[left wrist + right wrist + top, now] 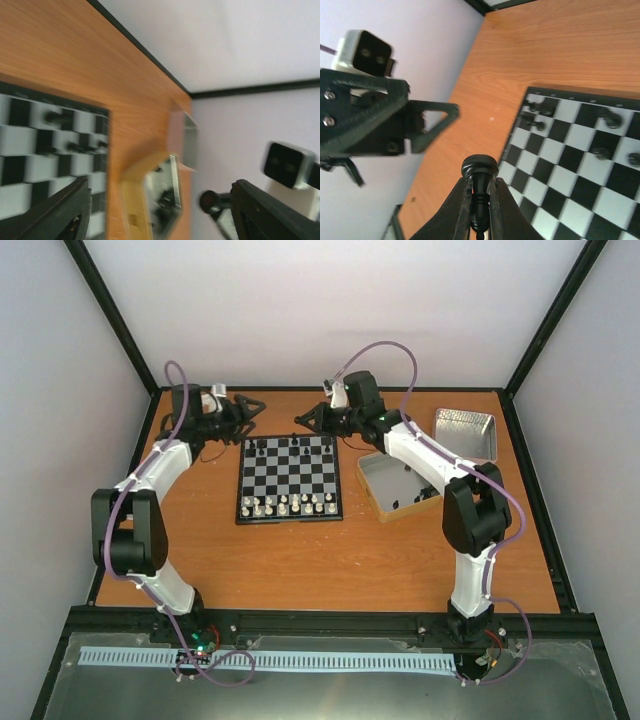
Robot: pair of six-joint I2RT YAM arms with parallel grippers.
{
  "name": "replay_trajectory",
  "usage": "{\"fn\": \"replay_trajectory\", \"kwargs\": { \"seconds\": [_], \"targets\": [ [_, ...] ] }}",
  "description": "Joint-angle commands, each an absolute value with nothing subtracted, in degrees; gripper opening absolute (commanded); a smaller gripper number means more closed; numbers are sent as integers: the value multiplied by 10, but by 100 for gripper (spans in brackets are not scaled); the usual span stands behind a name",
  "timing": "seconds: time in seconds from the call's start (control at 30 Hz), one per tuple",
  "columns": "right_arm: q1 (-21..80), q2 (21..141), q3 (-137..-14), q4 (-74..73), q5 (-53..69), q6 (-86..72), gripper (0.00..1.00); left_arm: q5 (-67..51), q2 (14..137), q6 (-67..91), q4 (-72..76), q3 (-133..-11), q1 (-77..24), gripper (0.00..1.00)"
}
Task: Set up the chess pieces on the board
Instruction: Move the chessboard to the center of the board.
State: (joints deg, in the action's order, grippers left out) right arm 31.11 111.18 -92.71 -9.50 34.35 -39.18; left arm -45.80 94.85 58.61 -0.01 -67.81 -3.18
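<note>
A few black pieces (295, 443) stand on the far rows of the board (290, 480), and white pieces (290, 505) fill the near rows. Most black ones seem still to place, some in the tray (375, 490). Above the far edge, the right gripper (479, 191) pinches one black piece (479, 167). The left gripper (248, 410) is spread, empty.

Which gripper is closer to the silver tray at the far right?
Right. The right gripper is left of the tray, behind the board; the left gripper is farther left.
</note>
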Motion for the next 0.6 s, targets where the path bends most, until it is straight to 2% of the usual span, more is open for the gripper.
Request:
{"fn": "replay_trajectory", "kwargs": {
  "seconds": [0.0, 0.07, 0.17, 0.27, 0.43, 0.57],
  "targets": [
    [310, 1130, -970, -246, 235, -281, 3, -334, 952, 354, -188, -729, 14, 82],
    [310, 1136, -983, -281, 202, -260, 3, -287, 981, 301, -216, -762, 21, 85],
    [310, 1139, -990, -306, 167, -238, 3, -216, 1046, 250, -257, -833, 24, 83],
    [310, 1138, -993, -319, 158, -231, 3, -194, 1114, 239, -271, -900, 26, 71],
    [311, 1138, -996, -325, 155, -227, 3, -215, 1218, 243, -281, -1002, 26, 46],
    [311, 1143, -1011, -332, 145, -223, 3, -221, 1267, 228, -283, -1049, 25, 37]
  ]
}}
